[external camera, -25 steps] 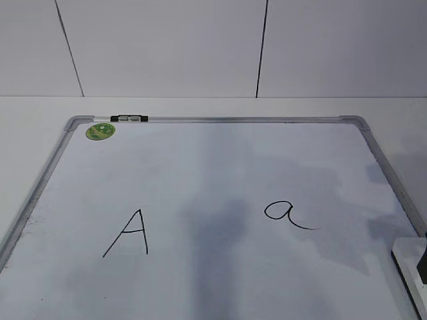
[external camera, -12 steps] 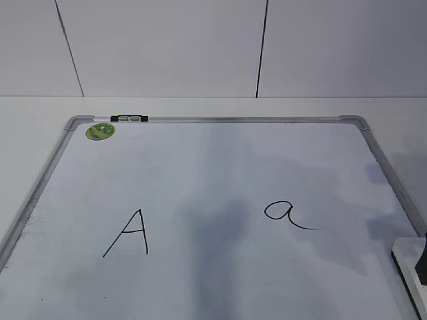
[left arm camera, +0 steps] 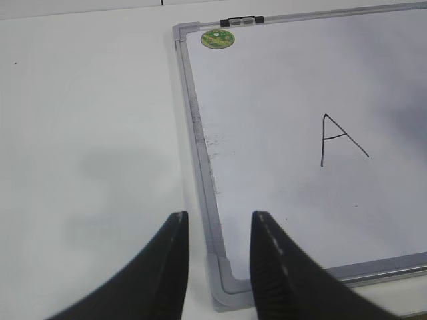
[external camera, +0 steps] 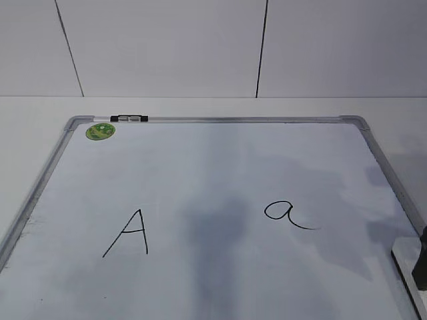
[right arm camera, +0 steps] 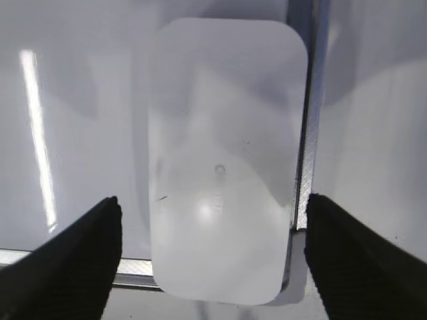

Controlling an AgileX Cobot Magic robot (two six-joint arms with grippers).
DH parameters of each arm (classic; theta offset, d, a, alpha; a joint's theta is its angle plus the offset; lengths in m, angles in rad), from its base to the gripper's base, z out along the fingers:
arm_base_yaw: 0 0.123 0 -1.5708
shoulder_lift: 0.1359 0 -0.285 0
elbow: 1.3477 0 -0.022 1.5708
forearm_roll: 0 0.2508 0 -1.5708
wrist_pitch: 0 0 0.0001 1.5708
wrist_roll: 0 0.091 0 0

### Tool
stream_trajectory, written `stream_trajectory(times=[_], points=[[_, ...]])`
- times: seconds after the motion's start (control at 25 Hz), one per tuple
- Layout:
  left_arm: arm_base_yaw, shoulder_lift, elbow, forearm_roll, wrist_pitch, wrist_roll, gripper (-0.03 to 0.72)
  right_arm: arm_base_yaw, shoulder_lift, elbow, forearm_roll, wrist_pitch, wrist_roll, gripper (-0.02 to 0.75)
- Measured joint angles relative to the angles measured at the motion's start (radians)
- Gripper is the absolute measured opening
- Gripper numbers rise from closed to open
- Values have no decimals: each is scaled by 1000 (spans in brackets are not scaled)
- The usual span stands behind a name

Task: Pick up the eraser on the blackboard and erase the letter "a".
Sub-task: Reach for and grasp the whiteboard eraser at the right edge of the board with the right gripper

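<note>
The blackboard (external camera: 200, 173) is a white dry-erase board with a grey frame, lying flat. The small cursive letter "a" (external camera: 288, 214) is at its right half; a capital "A" (external camera: 128, 233) is at its left. The white eraser (right arm camera: 223, 160) lies at the board's near right corner, against the frame; in the exterior view only its edge (external camera: 408, 261) shows. My right gripper (right arm camera: 212, 220) is open, its jaws wide on either side of the eraser, not touching it; it shows in the exterior view as a dark finger (external camera: 421, 260). My left gripper (left arm camera: 217, 227) is open and empty over the board's near left corner.
A round green sticker (external camera: 100, 131) and a small clip (external camera: 129, 119) sit at the board's far left corner. The board's grey frame (left arm camera: 200, 167) runs between the left fingers. White table (left arm camera: 87, 133) lies left of the board; a white wall stands behind.
The right gripper's dark finger has come further down over the eraser at the lower right edge of the exterior view. Nothing else has moved.
</note>
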Motion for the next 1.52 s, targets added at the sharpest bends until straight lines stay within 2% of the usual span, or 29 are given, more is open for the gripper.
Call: stream_trajectory(times=[0.64,0.92,1.52], points=[[0,0,0,0,0,0,235,0,131,-2,0,-57,0,663],[0,0,0,0,0,0,235,0,135,-2,0,-73,0,582],[0,0,0,0,0,0,235,0,137,-3,0,-75,2,580]])
